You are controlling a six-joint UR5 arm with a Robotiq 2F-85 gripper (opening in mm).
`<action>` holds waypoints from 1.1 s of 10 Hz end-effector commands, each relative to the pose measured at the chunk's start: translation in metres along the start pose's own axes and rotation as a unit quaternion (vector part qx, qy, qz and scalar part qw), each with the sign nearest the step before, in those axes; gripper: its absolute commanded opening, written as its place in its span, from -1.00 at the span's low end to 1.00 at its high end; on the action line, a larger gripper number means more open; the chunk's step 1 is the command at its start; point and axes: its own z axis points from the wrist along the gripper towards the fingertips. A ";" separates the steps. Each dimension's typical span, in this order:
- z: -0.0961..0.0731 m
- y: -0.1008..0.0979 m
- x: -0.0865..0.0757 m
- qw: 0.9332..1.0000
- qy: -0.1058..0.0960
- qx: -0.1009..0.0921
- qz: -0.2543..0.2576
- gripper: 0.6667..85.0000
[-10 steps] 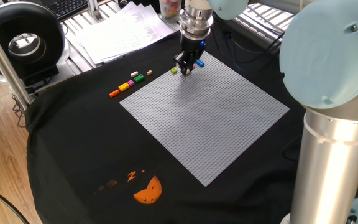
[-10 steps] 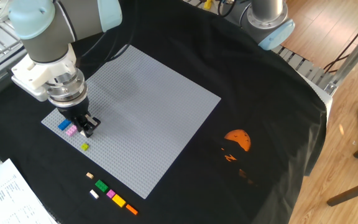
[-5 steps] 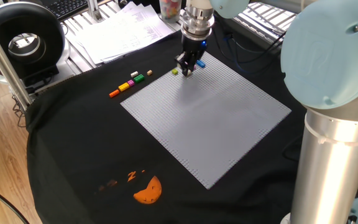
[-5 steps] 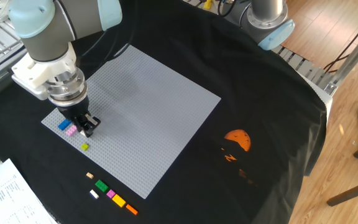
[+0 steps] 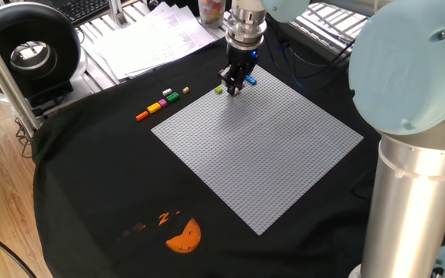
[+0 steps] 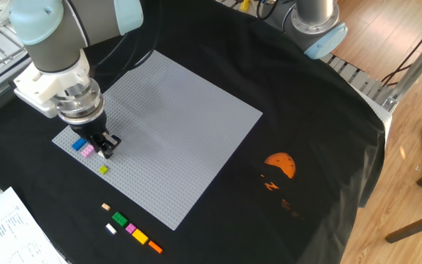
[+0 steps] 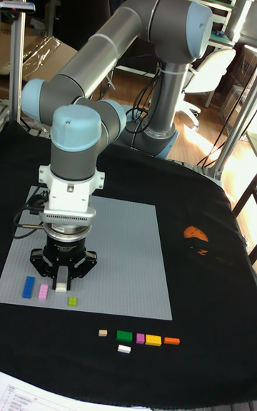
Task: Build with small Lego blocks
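Grey studs fill most of what you see: the square baseplate [image 6: 171, 125] lies flat on the black cloth [image 6: 284, 88] that covers the bench, and your fingers [image 7: 62, 284] are down at one corner of it. In the tall fixed view they are clamped on a white block [image 7: 61, 286], one finger on each side of it, right at the plate's surface; in the two fixed views the block is hidden between them, so go by that view.

Just beside the fingers, on the plate, sit a pink block [image 6: 87, 150] and, beyond it toward the plate's corner, a blue block [image 6: 79, 144]. A small yellow-green block [image 6: 104, 170] sits close to the fingers near the plate's edge (in one fixed view it shows only as a yellow-green speck).

Well apart from the fingers, off the plate on the cloth, the other blocks lie in a short row: an orange block [image 7: 171, 341], a yellow block [image 7: 153, 340], a second pink block [image 7: 140, 339], a green block [image 7: 124, 336] and a tan block [image 7: 103, 332], with a second white block [image 7: 123, 348] just beside the green one.

Far across the plate from the fingers you can see an orange half-round print [image 6: 280, 164] on the cloth.
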 end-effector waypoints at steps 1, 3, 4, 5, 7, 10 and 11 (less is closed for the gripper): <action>-0.001 0.000 -0.001 1.000 -0.003 -0.003 0.002 -0.79; 0.000 -0.001 -0.002 1.000 -0.004 -0.002 0.001 -0.79; -0.001 -0.002 -0.003 1.000 -0.006 0.000 -0.001 -0.78; -0.001 -0.003 -0.005 1.000 -0.009 0.002 -0.005 -0.70; -0.004 -0.006 -0.008 1.000 -0.018 0.009 -0.019 -0.09; 0.011 -0.003 -0.017 0.999 -0.037 0.002 -0.030 0.08; 0.010 -0.001 -0.017 0.999 -0.037 -0.002 -0.029 0.08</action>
